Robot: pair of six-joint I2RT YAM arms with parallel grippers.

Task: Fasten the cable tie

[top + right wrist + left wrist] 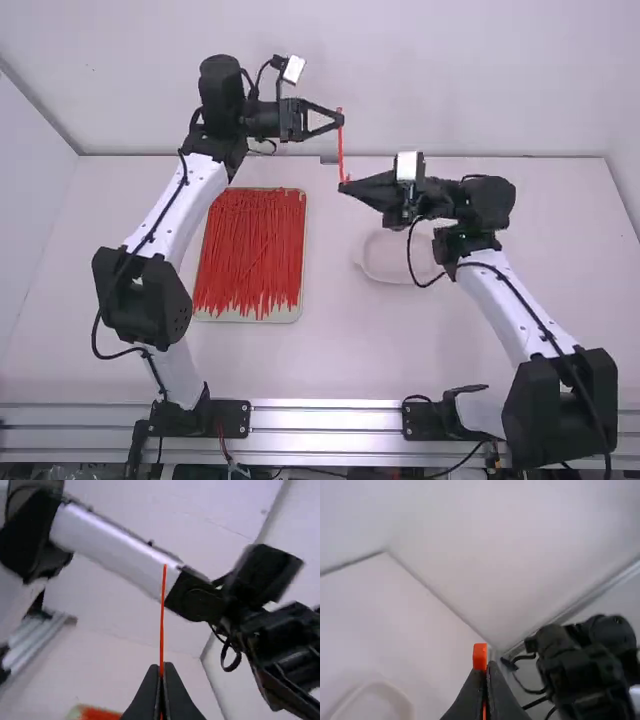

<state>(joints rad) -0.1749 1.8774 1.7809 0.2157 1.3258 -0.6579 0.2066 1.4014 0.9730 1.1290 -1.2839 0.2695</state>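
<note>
High view: a tray [250, 318] of spare red ties [250, 245] sits left of centre, with a clear container [385, 265] to its right, both on the white table [560, 230]. White walls stand behind and at the sides. The left hand [338, 118] is raised over the far table edge, clamped on the far end of the red cable tie [341, 152]. The right hand [345, 187] is just nearer the front, clamped on the near end, so the tie runs about level in the air between them. Left wrist view: the container rim and the right arm's dark wrist are in sight; own fingers are pinched on the tie's head. Right wrist view: the left arm's white link is behind; own fingers are closed on the strand.
</note>
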